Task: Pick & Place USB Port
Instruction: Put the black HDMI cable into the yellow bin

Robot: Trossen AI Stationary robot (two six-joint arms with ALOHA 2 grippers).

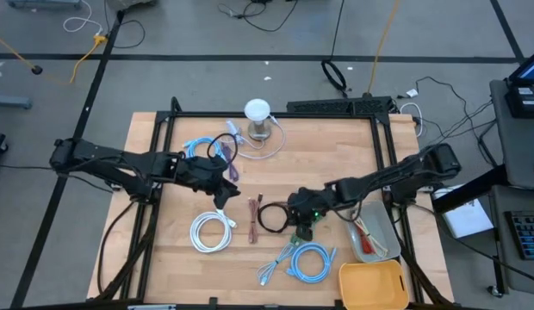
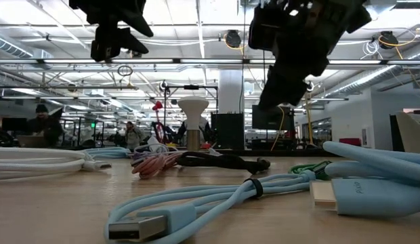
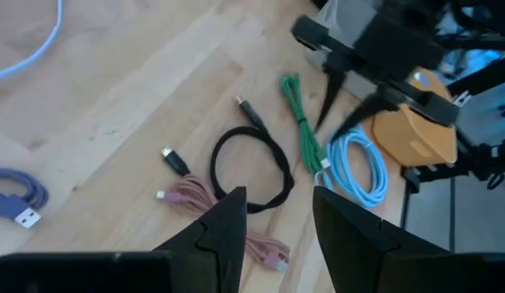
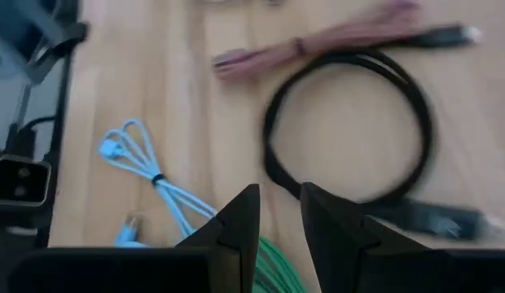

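Wooden table (image 1: 164, 250): green cable (image 4: 273, 273) half-hidden behind fingers (image 4: 236, 224).

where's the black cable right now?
In the high view the black cable lies looped near the table's middle, between the pink cable on its left and the right claw hovering at its right, with the green cable just beyond.

Cables (image 1: 258, 215) crowding table (image 1: 155, 258) centre

left claw (image 1: 222, 184) over tabletop (image 1: 164, 138), above white coiled cable (image 1: 212, 232) | right claw (image 1: 300, 217) low by black cable loop (image 1: 270, 216) and green cable (image 1: 300, 237) | pink cable (image 1: 252, 220) between them | light-blue cables (image 1: 310, 260) beside yellow bin (image 1: 373, 286)
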